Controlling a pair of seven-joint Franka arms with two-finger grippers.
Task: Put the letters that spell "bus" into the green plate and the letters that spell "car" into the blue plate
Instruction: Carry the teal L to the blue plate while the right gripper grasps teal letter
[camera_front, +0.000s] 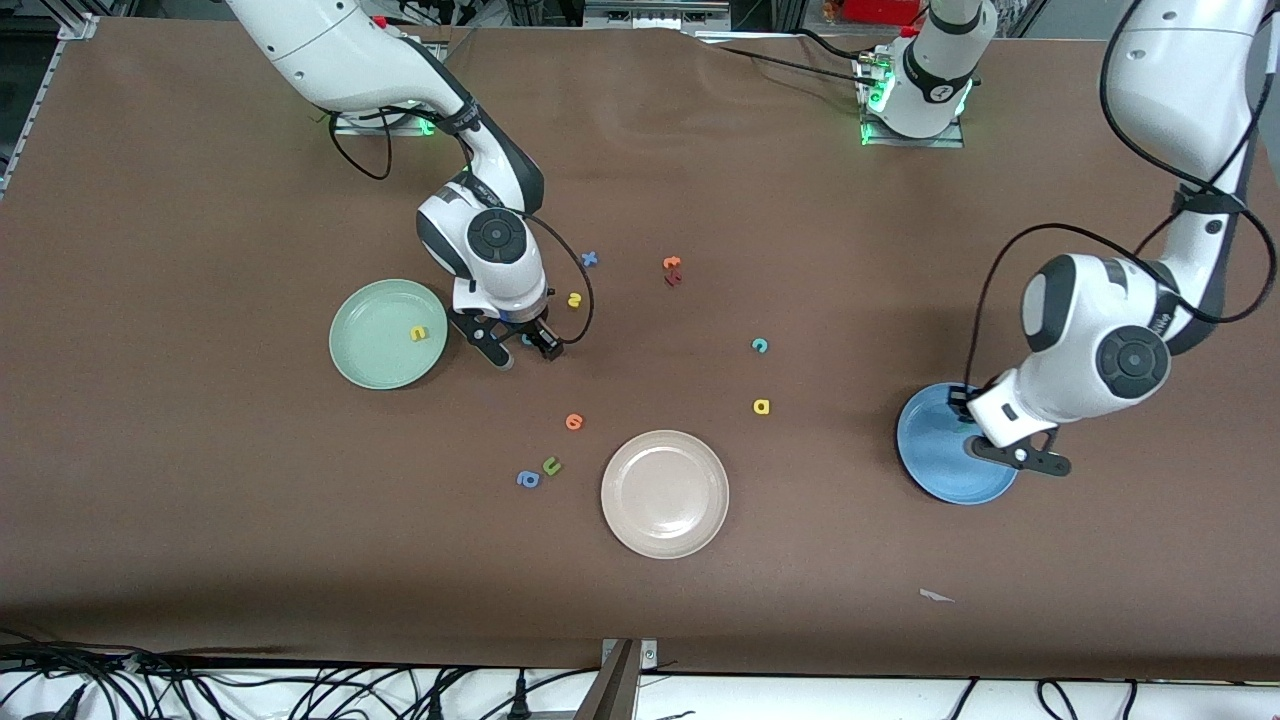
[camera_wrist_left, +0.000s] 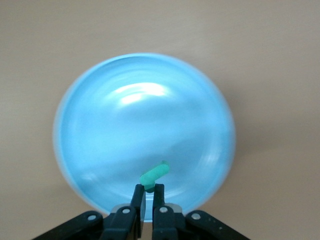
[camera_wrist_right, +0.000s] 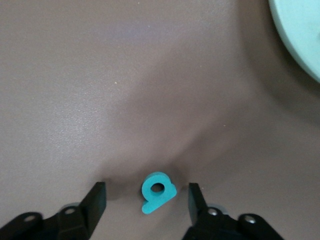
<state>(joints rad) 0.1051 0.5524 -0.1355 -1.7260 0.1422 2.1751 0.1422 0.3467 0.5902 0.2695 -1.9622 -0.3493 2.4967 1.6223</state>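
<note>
Two arms work at once. Toward the right arm's end lies the green plate (camera_front: 388, 333), a yellow "u" (camera_front: 418, 333) already in it. Just beside it the right gripper (camera_wrist_right: 147, 199) stands low over the table, fingers apart, straddling the teal "b" (camera_wrist_right: 157, 191); this light, soft foam piece seems best pinched across its flat edges. Yellow "s" (camera_front: 575, 299), teal "c" (camera_front: 760, 346) and yellow "a" (camera_front: 761, 406) wait mid-table. Over the blue plate (camera_wrist_left: 100, 150), the left gripper (camera_wrist_left: 148, 192) pinches the teal "r" (camera_wrist_left: 154, 174).
</note>
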